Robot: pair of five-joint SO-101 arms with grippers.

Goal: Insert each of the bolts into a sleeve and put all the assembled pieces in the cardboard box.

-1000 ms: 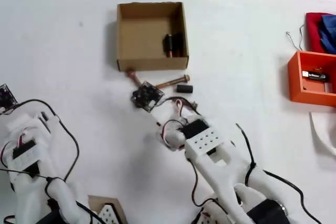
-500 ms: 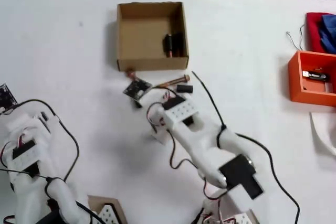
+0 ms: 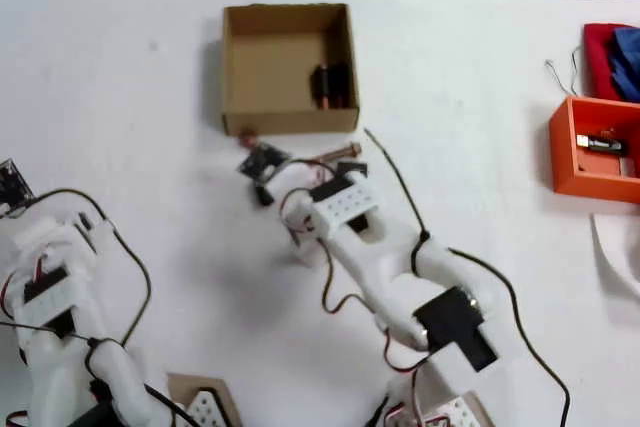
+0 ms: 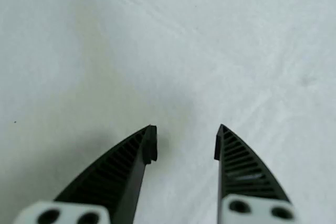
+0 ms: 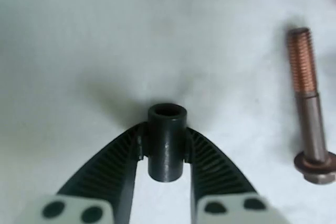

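My right gripper (image 5: pixel 164 142) is shut on a short black sleeve (image 5: pixel 167 124), held upright just above the table. Beside it lies a copper bolt (image 5: pixel 310 108), apart from the gripper. In the high view the right arm (image 3: pixel 345 212) stretches toward the front of the cardboard box (image 3: pixel 240 67), with one bolt (image 3: pixel 335 154) and a loose black sleeve (image 3: pixel 352 168) beside its wrist. Another bolt's end (image 3: pixel 246 134) shows against the box's front wall. An assembled piece (image 3: pixel 330 85) lies inside the box. My left gripper (image 4: pixel 184 142) is open over bare table, and the left arm (image 3: pixel 50 277) sits at the near left.
An orange tray (image 3: pixel 570 172) holding a small dark item (image 3: pixel 600 143) stands at the right edge, with red and blue cloth (image 3: pixel 610 52) behind it. Cables trail off both arms.
The right arm has swung forward and to the left, toward the box front and the bolts. The left arm has not moved.
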